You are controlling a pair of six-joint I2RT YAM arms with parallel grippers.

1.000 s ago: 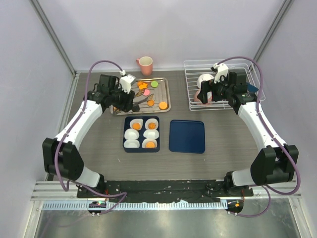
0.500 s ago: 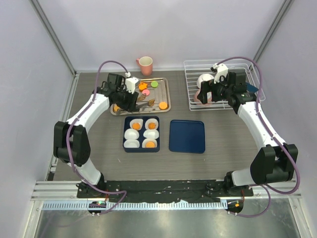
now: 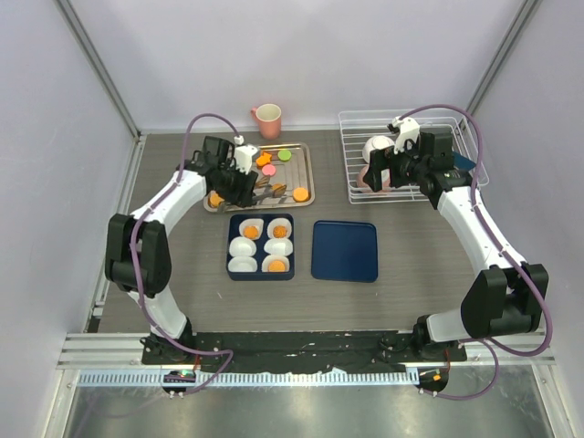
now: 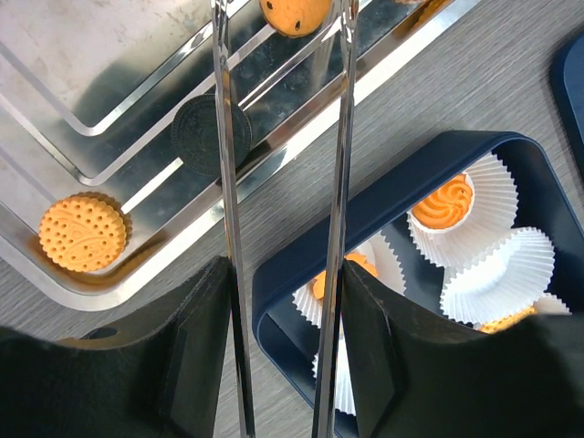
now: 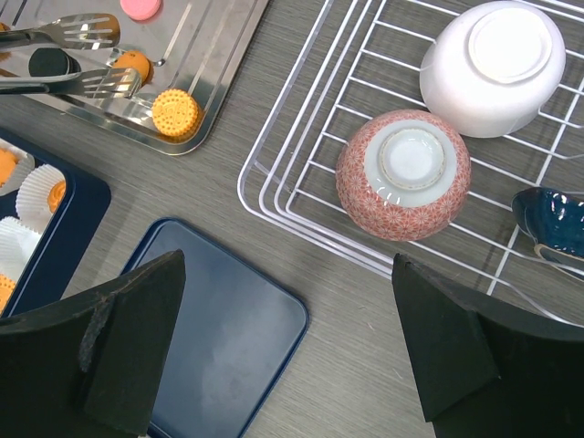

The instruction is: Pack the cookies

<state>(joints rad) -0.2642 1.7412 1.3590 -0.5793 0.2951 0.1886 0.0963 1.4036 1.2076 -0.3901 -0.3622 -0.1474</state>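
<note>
our left claw clamps the tongs and has edged further over the tray; their tips now flank an orange cookie just ahead of it, ready to pinch. our right claw gapes, empty.

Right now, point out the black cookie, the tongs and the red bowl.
black cookie (image 4: pixel 196 137), left wrist view, its left half.
tongs (image 5: pixel 91 84), right wrist view, lower blade.
red bowl (image 5: pixel 411 160), right wrist view, upturned base.

You had a pink mug behind the metal tray, and a white bowl and a red patterned bowl upside down in the wire rack.
</note>
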